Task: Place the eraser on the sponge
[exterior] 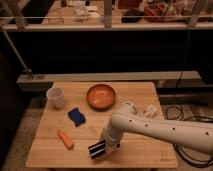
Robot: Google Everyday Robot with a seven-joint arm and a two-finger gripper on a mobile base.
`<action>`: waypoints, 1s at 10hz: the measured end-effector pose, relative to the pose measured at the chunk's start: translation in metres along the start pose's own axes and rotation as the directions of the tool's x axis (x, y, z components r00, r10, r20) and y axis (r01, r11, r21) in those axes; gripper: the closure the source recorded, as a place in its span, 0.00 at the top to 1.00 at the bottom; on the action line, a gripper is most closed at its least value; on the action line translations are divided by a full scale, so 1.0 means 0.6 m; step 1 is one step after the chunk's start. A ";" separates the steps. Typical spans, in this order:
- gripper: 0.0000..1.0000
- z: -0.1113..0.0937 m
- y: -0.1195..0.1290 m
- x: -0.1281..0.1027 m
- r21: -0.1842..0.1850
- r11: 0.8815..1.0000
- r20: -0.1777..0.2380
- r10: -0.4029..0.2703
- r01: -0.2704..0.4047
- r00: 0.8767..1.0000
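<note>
Carefully, our gripper (104,145) shut tight on the flat black pale-striped eraser block (95,151), below-right of the soft dark-blue square sponge (76,116) — we'd carry it level and centre it overhead.

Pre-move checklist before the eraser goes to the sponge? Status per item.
1. Gripper shut on eraser, near the table's front edge: ok.
2. Eraser lifted off the table: cannot tell.
3. Sponge top bare: ok.
4. Orange piece lies left of the straight line to the sponge: ok, likely.
5. Bowl and cup stand apart from the sponge: ok.
</note>
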 end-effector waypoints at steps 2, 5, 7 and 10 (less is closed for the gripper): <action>0.10 -0.002 -0.006 -0.002 -0.002 1.000 0.004 -0.007 0.007 1.000; 0.11 -0.006 -0.017 -0.005 -0.003 1.000 0.006 -0.020 0.020 1.000; 0.09 -0.008 -0.026 -0.009 -0.005 1.000 0.008 -0.031 0.031 0.999; 0.00 -0.016 -0.039 -0.010 -0.001 0.999 0.005 -0.039 0.039 0.999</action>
